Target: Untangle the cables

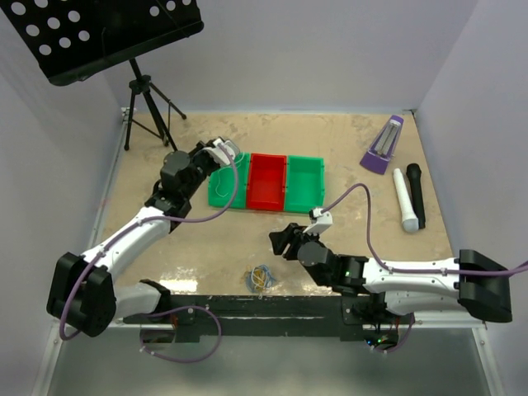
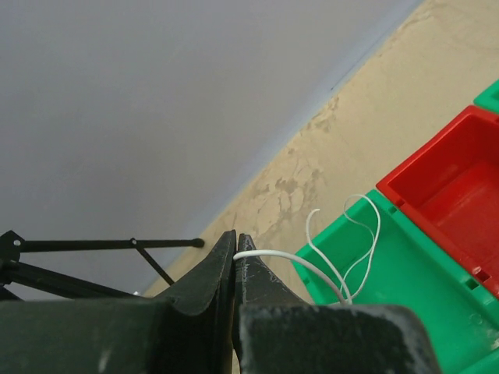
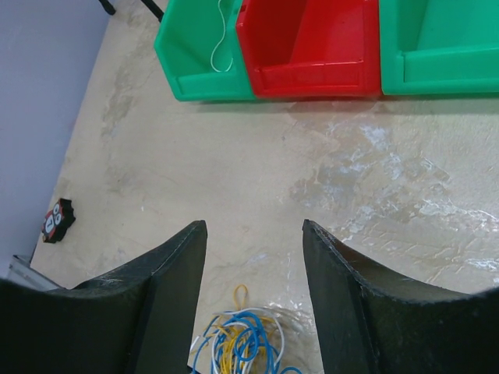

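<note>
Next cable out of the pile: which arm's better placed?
Right. The right fingers stand open, with the blue and yellow cable tangle framed between them in the wrist view. The left fingers are shut on the white cable over the left green bin, away from the tangle.

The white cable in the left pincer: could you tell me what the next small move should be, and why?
Probably open the left pincer and let the white cable fall into the left green bin: the pincer is shut on it, and its loops hang over that bin.
</note>
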`<state>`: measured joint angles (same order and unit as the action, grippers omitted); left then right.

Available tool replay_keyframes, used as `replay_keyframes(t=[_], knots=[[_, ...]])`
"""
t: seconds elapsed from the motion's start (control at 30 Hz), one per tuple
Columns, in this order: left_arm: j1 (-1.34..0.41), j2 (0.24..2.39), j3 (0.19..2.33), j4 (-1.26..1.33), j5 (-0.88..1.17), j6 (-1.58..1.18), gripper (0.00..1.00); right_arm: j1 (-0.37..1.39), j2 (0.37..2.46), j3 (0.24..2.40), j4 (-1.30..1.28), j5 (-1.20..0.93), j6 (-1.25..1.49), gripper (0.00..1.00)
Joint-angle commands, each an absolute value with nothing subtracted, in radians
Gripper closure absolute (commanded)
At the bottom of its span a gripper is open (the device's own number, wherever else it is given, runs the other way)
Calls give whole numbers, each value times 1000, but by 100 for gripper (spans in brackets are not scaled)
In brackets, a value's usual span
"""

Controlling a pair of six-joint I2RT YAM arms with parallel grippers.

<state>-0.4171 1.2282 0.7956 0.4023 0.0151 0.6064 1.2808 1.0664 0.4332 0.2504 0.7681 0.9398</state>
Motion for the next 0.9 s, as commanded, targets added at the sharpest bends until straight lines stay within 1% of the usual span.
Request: replay_keyframes(t=[0.0,0.17,0.37,0.47,0.67,0.87], knots=[[-413,1238,770,399,-15,681,100,1284,1086,443,282,788,950,43],[-411,1311,790,379,54,676,100,1282,1081,445,288,790,948,43],[-411,1529,985,171,48,664,100,1284,1080,437,273,793,957,43],[-413,1610,1048,137,25,695,100,1282,1075,433,273,798,963,42],[-414,1719,1062,173,-66,779,100,1278,1101,440,288,787,947,42],[-420,1773,1080,143,-19,762,100,1272,1144,459,308,769,936,42]])
